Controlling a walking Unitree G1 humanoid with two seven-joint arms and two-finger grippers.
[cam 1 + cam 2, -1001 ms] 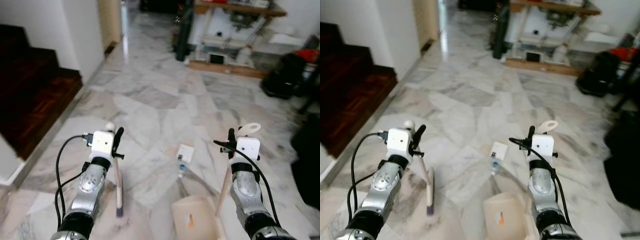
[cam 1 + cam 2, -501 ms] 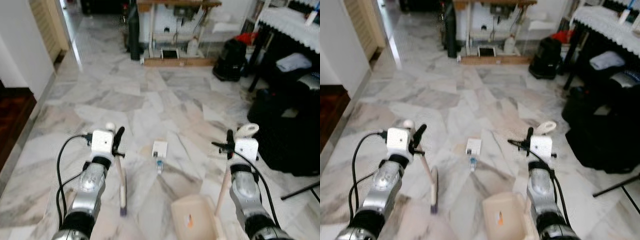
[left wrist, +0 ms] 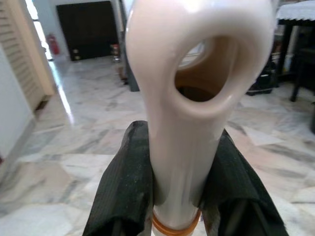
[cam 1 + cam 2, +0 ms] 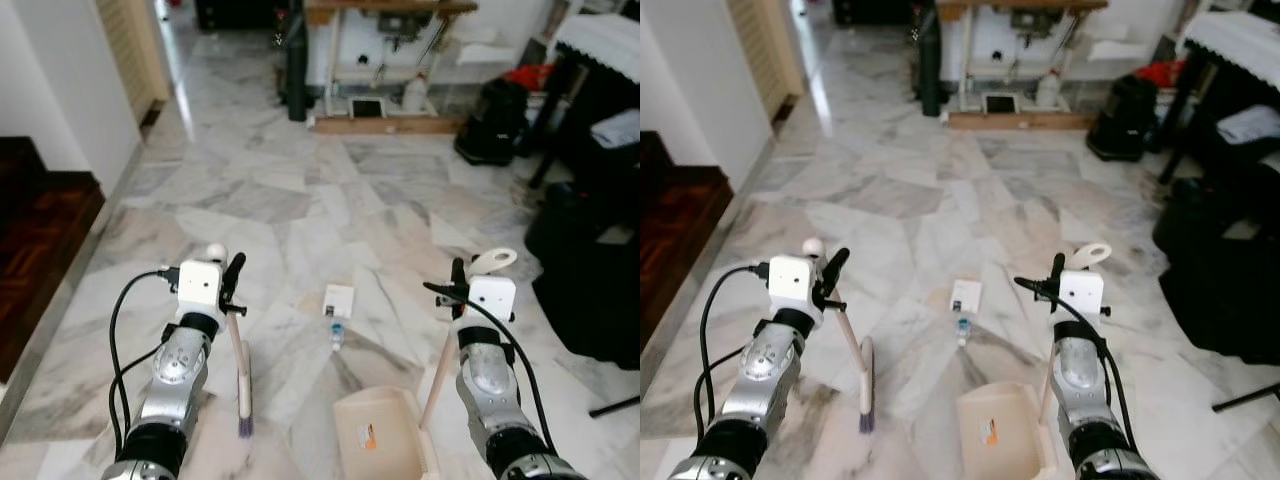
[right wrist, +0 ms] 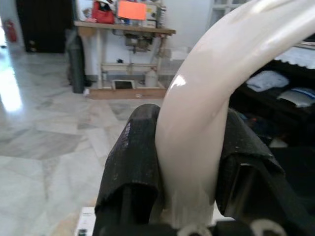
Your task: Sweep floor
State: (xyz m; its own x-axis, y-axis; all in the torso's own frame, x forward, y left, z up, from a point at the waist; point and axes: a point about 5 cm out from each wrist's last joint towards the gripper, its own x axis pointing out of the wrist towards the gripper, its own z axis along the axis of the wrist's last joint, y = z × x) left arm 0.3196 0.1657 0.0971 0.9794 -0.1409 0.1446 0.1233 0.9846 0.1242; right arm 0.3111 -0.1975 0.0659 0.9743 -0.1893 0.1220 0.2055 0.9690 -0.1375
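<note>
Left eye view: left tool (image 4: 232, 290) clamps broom (image 4: 240, 370); right tool (image 4: 456, 293) clamps dustpan (image 4: 375, 435), orange label (image 4: 366, 434) inside.

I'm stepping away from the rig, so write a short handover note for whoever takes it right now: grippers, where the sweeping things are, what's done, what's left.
Left gripper: shut on the broom handle, broom upright with its bristles on the marble floor.
Right gripper: shut on the dustpan handle; cream dustpan sits on the floor just ahead of the robot.
Litter: a small white card and a small bottle-like scrap lie ahead, between broom and dustpan.
Done: both tools in hand, robot facing the litter.
Left: sweep both pieces into the dustpan; neither is in it yet.
</note>
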